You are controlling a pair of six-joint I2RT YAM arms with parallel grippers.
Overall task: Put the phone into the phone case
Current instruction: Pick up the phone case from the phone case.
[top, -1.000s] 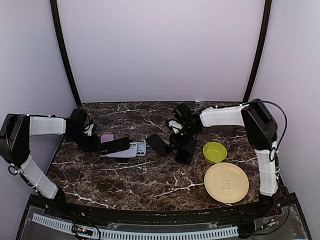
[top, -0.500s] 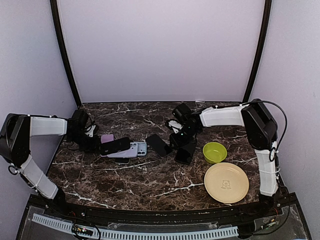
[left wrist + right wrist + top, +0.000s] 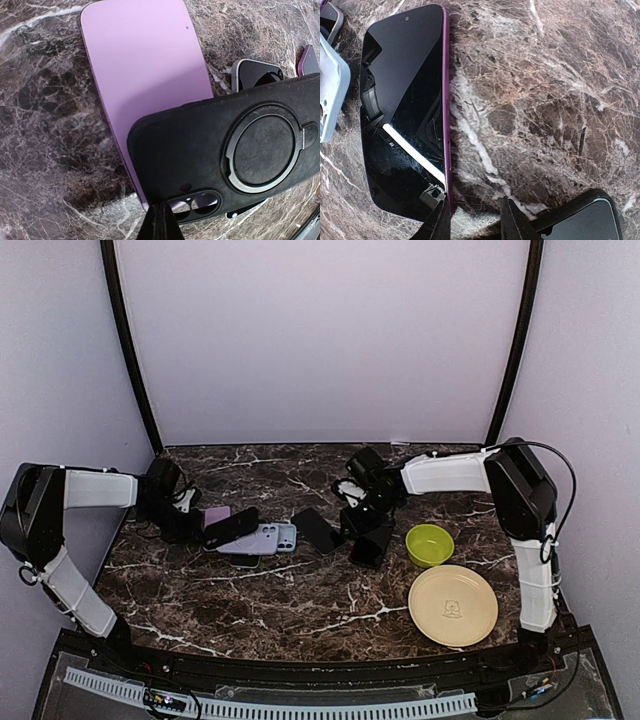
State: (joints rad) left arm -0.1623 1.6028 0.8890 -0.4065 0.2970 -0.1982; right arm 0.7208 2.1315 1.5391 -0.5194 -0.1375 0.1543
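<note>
Left claw [image 3: 159,222] shut, tips at the rim of the black case [image 3: 235,150], which lies across the lilac phone [image 3: 145,65] near the table's [image 3: 300,600] left edge. Right claw [image 3: 476,220] part open (holding nothing) beside the dark phone [image 3: 405,110].

Dark marble table [image 3: 300,600], pale lilac walls [image 3: 320,340], two black corner posts [image 3: 125,350], soft even light

Black case [image 3: 225,155] covers the lilac phone's [image 3: 145,75] lower end.
</note>
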